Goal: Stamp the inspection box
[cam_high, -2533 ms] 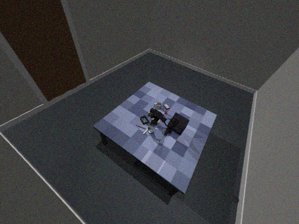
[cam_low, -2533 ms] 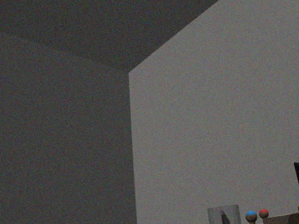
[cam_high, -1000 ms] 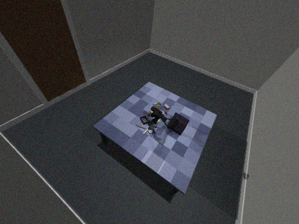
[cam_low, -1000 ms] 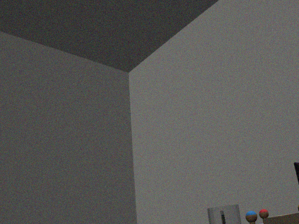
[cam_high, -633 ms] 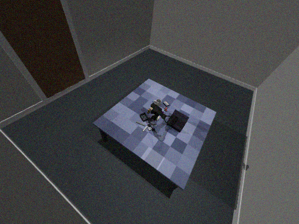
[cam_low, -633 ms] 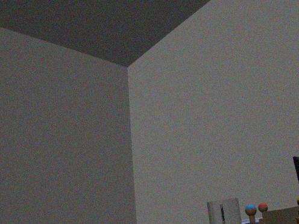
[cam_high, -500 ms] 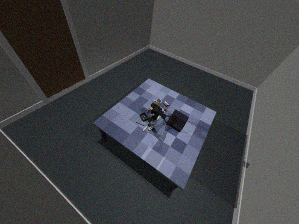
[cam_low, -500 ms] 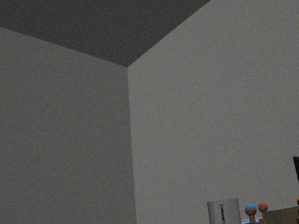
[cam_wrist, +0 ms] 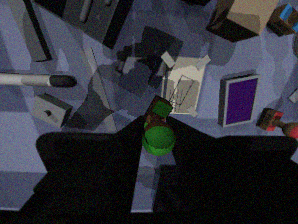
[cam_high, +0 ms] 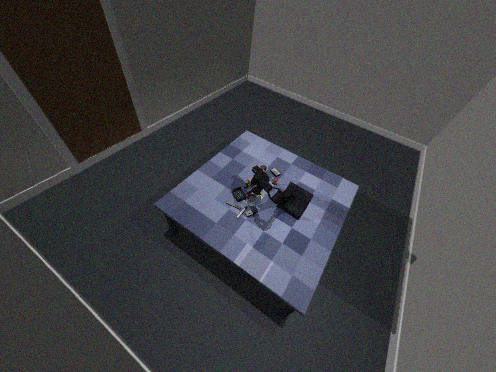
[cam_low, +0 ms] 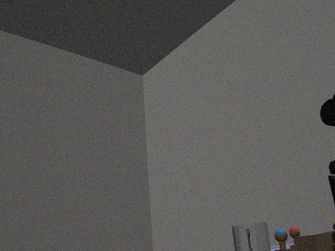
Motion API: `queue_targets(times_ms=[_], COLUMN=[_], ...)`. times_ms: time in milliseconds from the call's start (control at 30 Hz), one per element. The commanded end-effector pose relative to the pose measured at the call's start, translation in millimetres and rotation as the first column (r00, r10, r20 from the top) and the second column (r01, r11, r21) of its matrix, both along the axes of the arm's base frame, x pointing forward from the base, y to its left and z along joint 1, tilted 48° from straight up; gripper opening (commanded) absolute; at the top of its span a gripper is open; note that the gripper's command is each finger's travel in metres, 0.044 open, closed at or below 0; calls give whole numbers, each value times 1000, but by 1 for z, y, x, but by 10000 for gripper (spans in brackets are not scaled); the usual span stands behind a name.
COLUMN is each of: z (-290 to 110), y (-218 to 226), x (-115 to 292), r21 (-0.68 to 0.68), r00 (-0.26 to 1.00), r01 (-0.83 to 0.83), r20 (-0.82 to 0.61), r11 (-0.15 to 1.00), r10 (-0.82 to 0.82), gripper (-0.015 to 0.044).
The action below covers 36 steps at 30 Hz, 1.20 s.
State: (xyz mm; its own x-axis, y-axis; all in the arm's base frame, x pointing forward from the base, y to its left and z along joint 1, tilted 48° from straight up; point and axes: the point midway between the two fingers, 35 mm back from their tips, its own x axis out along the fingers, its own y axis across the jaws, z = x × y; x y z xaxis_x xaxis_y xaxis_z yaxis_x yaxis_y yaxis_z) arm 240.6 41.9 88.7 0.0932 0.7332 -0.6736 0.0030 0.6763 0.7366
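In the wrist view my gripper is shut on the green-knobbed PASS stamp and holds it above the bench. The stamp's green base points down, just left of the pale card with its outlined inspection box. The purple ink pad in its grey frame lies to the right of the card. In the top view the arm is small and dark at the middle of the checkered bench; the stamp cannot be made out there.
A red-knobbed stamp lies right of the pad, and a blue-knobbed one by a cardboard box. A grey rod, a small grey block and dark tools lie to the left. The black box is the base of the arm.
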Motion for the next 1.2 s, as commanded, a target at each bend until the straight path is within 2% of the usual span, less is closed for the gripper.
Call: queue_targets(times_ms=[0,467,967,1167], z=[-13,-62,-118,-121], y=[-15,-64,-110,-111], x=[6,13,1,0], r21=[-11,-16,8,10], r00=[1000,1000,1000,1000], r01=[0,-1,-8,-8], r20=[-1,-4,2,3], r11=[1000,1000,1000,1000], r10=[0,1,8,8], gripper=[0,0,0,0])
